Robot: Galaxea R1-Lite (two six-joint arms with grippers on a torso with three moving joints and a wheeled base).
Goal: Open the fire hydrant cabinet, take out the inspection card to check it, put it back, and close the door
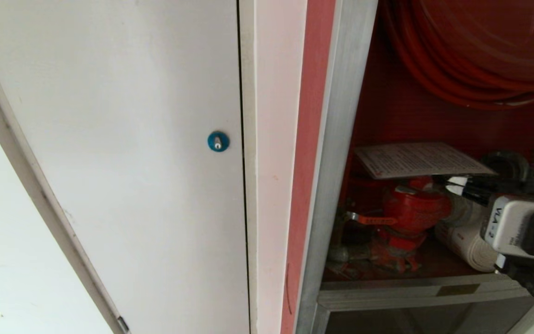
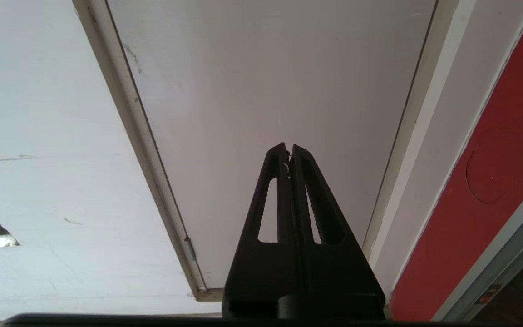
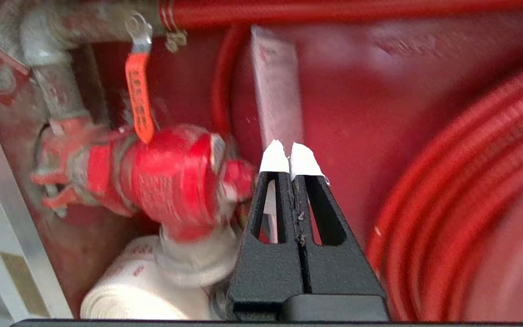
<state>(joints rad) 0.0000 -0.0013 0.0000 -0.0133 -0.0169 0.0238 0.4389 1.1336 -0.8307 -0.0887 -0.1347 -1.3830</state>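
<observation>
The fire hydrant cabinet (image 1: 341, 139) stands open, its red inside showing; its door is out of view. My right gripper (image 1: 452, 184) reaches in from the right and is shut and empty, just short of the inspection card (image 1: 415, 160). The pale printed card lies flat just above the red valve (image 1: 410, 208). In the right wrist view the card (image 3: 277, 91) runs edge-on away from the white-taped tips of the right gripper (image 3: 290, 152), beside the valve (image 3: 170, 177). My left gripper (image 2: 288, 147) is shut and empty, parked facing the white panel.
A red hose reel (image 1: 480, 55) fills the cabinet's upper right. A rolled white hose (image 1: 466, 236) lies under my right wrist. An orange lever handle is by the valve. Left of the cabinet is a plain white door with a blue lock (image 1: 218, 141).
</observation>
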